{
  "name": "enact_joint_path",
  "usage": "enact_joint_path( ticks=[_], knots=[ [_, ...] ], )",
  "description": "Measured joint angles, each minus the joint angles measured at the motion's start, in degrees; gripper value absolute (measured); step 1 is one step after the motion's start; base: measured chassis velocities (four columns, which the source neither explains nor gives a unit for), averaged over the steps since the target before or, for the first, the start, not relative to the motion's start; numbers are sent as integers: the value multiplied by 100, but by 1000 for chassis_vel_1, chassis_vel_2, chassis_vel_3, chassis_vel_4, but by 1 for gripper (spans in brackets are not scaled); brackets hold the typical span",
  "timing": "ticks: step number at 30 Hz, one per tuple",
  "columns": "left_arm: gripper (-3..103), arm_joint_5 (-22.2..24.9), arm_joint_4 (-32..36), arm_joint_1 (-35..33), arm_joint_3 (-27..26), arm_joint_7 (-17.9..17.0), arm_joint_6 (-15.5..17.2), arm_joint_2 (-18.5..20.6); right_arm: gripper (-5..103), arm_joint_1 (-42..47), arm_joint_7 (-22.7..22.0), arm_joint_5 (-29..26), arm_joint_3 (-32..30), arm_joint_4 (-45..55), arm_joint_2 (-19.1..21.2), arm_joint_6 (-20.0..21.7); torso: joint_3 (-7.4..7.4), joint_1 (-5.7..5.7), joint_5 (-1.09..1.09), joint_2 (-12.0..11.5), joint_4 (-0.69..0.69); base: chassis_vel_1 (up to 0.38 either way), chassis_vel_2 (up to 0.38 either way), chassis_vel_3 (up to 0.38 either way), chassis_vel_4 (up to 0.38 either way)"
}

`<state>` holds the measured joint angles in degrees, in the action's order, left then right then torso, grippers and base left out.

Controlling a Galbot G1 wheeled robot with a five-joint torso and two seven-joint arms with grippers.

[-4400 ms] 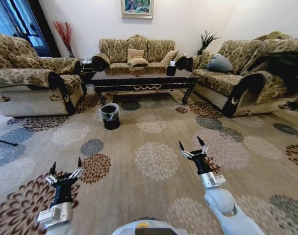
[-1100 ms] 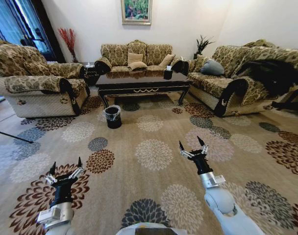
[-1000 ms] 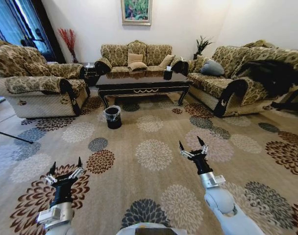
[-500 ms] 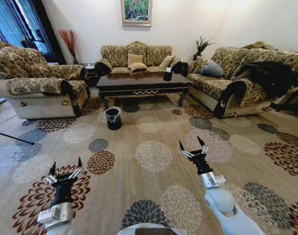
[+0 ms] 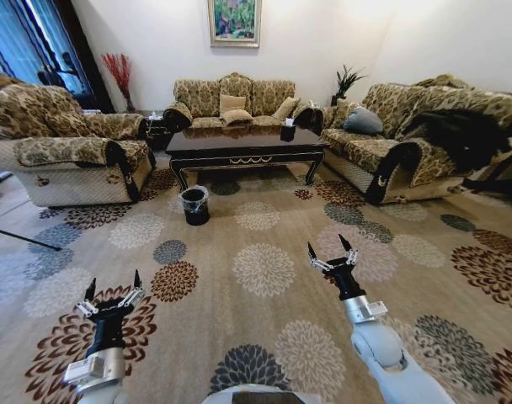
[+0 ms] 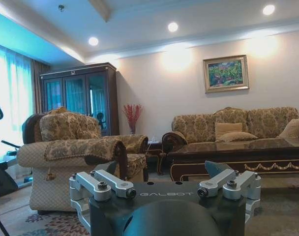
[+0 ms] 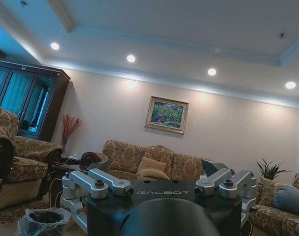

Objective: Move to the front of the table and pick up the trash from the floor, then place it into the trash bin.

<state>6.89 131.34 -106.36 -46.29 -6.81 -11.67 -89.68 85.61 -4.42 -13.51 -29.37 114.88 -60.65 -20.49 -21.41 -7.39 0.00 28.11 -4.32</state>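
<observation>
The dark glossy table [image 5: 243,143] is standing across the carpet, the bagged black bin [image 5: 194,204] sitting upright near its left front leg.

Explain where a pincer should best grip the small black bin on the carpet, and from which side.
Probably the rim of the trash bin, from above on the open carpet side, one finger inside and one outside. It stands upright, mouth open, clear bag folded over the edge; the round body looks awkward to span, and the table stands close behind.
</observation>
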Motion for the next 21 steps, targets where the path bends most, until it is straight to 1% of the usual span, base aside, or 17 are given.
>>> enact_joint_path(
  ticks=[3,21],
  knots=[
    [100,0,0,0,0,0,0,0,100,0,0,0,0,0,0,0,-60,-39,0,99,0,0,0,0,0],
    [100,0,0,0,0,0,0,0,100,0,0,0,0,0,0,0,-298,-197,0,496,0,0,0,0,0]
  ],
)
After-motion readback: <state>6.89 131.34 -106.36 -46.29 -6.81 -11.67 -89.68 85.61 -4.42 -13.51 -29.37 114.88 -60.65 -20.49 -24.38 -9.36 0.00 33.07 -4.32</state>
